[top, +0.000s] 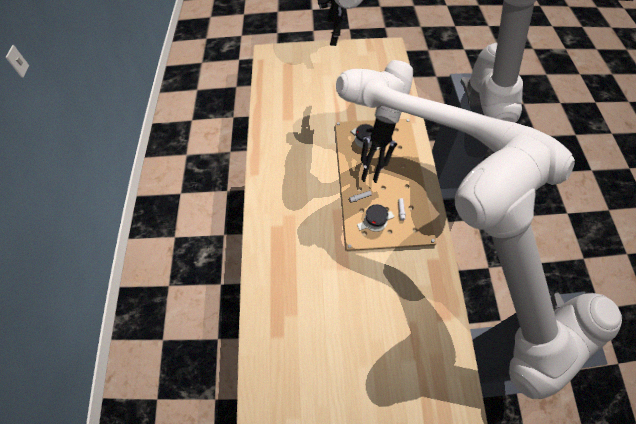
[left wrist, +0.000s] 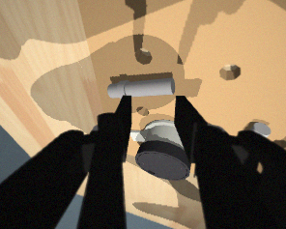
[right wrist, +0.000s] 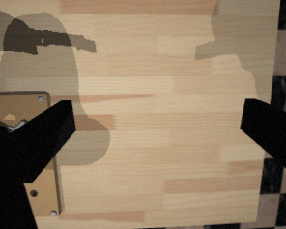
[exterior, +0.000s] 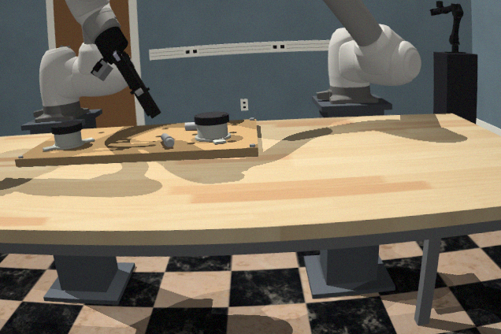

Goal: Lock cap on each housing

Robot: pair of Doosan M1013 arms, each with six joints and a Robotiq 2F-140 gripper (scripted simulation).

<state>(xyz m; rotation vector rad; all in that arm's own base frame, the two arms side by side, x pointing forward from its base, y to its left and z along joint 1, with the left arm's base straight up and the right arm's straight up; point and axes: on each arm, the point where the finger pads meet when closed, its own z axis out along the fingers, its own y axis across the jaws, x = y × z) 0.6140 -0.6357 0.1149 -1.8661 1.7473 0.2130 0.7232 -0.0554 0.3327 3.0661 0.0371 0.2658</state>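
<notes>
The nearer housing (top: 374, 227) (exterior: 211, 131) stands upright with a black cap (top: 376, 213) (exterior: 211, 118) (left wrist: 162, 165) on it; a red mark shows in the top view. The farther housing (exterior: 68, 139) also stands upright under a black cap (top: 362, 131) (exterior: 66, 128), partly behind the left gripper in the top view. My left gripper (top: 370, 180) (exterior: 153, 114) (left wrist: 153, 109) is partly open and empty, tilted above the board between the housings. My right gripper (top: 334, 42) (right wrist: 157, 114) is wide open and empty, high over the table's far end. How far either cap is turned cannot be told.
The housings stand on a wooden board (top: 359, 241) (exterior: 137, 157) (right wrist: 45, 202) with holes and corner screws. One grey pin (top: 360, 196) (exterior: 167, 140) (left wrist: 150, 88) lies beside the nearer housing, and another pin (top: 401, 208) (left wrist: 261, 128) lies on its other side. The left arm reaches over the board.
</notes>
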